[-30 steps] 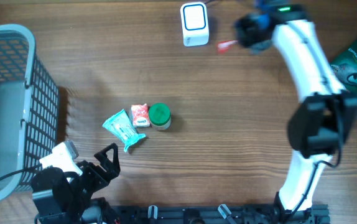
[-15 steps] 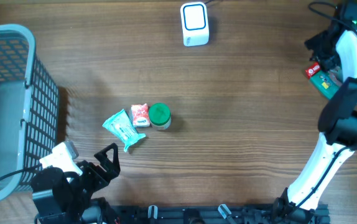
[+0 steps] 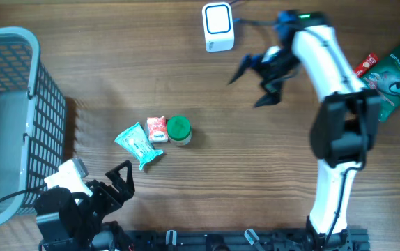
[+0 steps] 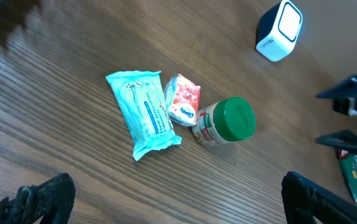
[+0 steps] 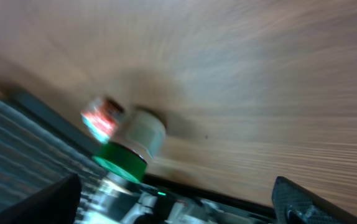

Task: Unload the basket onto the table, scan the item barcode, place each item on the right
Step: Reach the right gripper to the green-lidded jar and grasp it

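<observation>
Overhead looks straight down; both wrist views, low and oblique, share the jar point(image 3: 179, 130)

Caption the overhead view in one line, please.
Open, empty right pincer hovers near the white scanner, apart from the green-lidded jar.

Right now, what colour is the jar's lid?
Green; the lid shows best in the left wrist view.

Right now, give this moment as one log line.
left gripper open, empty | right gripper open, empty, near scanner | jar, wipes, packet grouped mid-table
</observation>
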Action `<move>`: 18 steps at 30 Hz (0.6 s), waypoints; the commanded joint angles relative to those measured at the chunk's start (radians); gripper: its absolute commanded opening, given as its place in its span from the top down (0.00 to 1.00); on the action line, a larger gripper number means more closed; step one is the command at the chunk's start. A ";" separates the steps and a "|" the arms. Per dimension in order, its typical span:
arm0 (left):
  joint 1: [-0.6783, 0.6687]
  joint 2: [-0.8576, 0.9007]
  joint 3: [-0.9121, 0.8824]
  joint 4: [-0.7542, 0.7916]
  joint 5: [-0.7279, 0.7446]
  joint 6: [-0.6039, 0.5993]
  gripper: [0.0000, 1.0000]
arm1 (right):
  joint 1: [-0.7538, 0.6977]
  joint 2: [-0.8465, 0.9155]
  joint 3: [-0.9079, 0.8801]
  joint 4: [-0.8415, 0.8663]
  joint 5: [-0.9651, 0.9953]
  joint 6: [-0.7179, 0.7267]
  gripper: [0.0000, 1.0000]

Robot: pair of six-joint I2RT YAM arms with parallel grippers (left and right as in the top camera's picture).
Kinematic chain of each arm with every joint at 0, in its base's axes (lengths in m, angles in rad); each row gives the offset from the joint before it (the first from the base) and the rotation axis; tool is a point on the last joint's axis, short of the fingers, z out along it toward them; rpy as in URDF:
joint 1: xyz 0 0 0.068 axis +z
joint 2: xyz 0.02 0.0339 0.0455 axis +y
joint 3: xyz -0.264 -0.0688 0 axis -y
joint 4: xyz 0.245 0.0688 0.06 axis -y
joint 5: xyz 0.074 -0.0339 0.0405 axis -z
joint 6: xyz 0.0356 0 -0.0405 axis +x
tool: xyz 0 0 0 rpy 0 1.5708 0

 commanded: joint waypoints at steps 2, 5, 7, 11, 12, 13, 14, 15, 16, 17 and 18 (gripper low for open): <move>0.002 -0.002 -0.002 0.002 0.008 0.019 0.00 | 0.212 -0.033 0.008 0.021 0.137 0.007 0.00; 0.002 -0.002 -0.002 0.002 0.008 0.019 0.00 | 0.339 -0.033 0.008 0.090 0.319 0.103 0.00; 0.002 -0.002 -0.002 0.002 0.009 0.019 0.00 | 0.421 -0.033 0.008 0.138 0.372 0.132 0.00; 0.002 -0.002 -0.002 0.002 0.008 0.019 0.00 | 0.538 -0.016 0.008 0.282 0.480 0.177 0.00; 0.002 -0.002 -0.002 0.002 0.009 0.019 0.00 | 0.561 -0.008 0.008 0.301 0.512 0.209 0.00; 0.002 -0.002 -0.002 0.002 0.008 0.019 0.00 | 0.577 0.003 0.008 0.309 0.528 0.215 0.00; 0.002 -0.002 -0.002 0.002 0.008 0.019 0.00 | 0.587 0.008 0.008 0.315 0.533 0.215 0.00; 0.002 -0.002 -0.002 0.002 0.008 0.019 0.00 | 0.597 0.019 0.008 0.319 0.533 0.212 0.00; 0.002 -0.002 -0.002 0.002 0.008 0.019 0.00 | 0.603 0.024 0.008 0.318 0.532 0.213 0.00; 0.002 -0.002 -0.002 0.002 0.008 0.019 0.00 | 0.608 0.036 0.008 0.317 0.533 0.213 0.00; 0.002 -0.002 -0.002 0.002 0.008 0.019 0.00 | 0.612 0.042 0.008 0.315 0.532 0.213 0.00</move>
